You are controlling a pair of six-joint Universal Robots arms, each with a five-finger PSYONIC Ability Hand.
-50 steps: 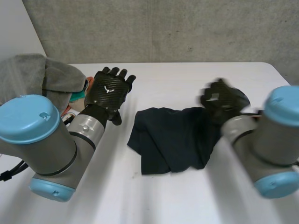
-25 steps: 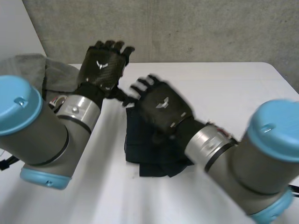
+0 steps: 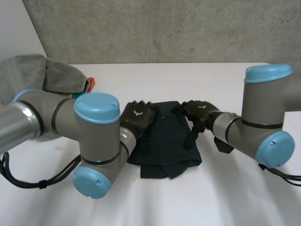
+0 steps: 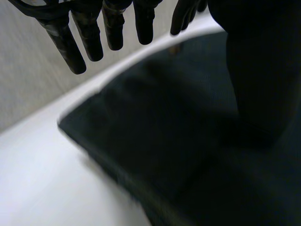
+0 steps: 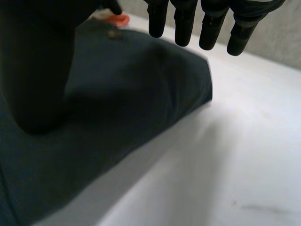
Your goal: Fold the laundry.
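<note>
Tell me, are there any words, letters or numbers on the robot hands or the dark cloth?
No words, letters or numbers can be read.
On the left robot hand: a small white sign on its back, not letters.
On the right robot hand: a tiny white mark, too small to read.
On the dark cloth: plain, no writing.

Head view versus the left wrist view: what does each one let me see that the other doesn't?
The head view gives you both arms, the right hand at the right edge of the dark cloth, and a grey laundry pile at the far left of the white table. The left wrist view gives you a close look at the left hand, its fingers straight and spread above the cloth's edge. Both views share the dark cloth, the left hand beside it and the white table.
</note>
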